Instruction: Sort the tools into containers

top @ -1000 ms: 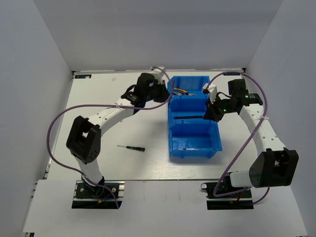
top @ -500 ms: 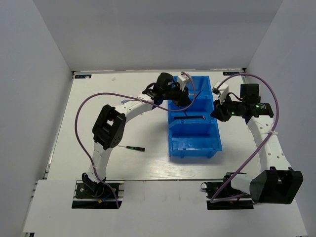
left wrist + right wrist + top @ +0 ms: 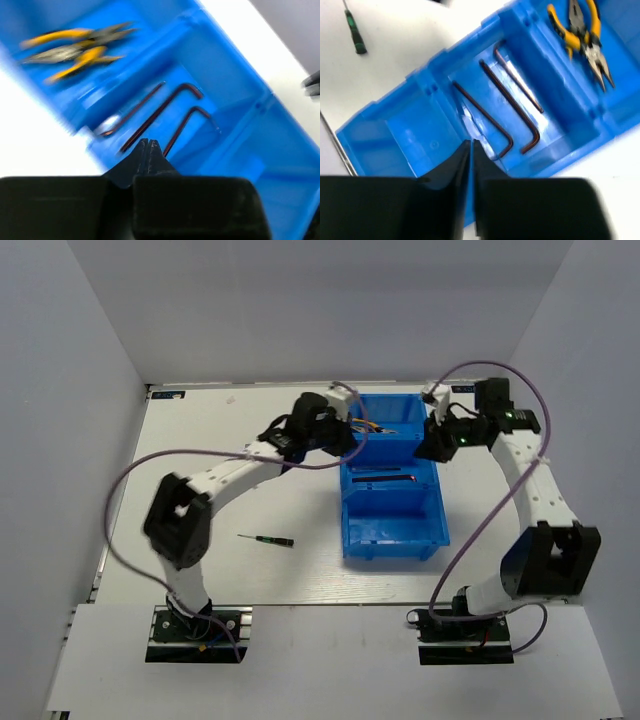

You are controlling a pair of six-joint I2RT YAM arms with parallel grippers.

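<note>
The left gripper (image 3: 148, 145) has drawn back to the bin's (image 3: 392, 532) 10 o'clock corner. The right gripper (image 3: 471, 145) is at 2 o'clock. Both have their fingers together, holding nothing. The pliers (image 3: 592, 50) lie in the far compartment and the hex keys (image 3: 510, 100) in the middle one. The screwdriver (image 3: 266, 538) lies on the table (image 3: 250, 580) at 8 o'clock.

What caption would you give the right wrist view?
Blue bin: pliers in one end compartment, three hex keys in the middle, screwdriver outside on the table.
</note>
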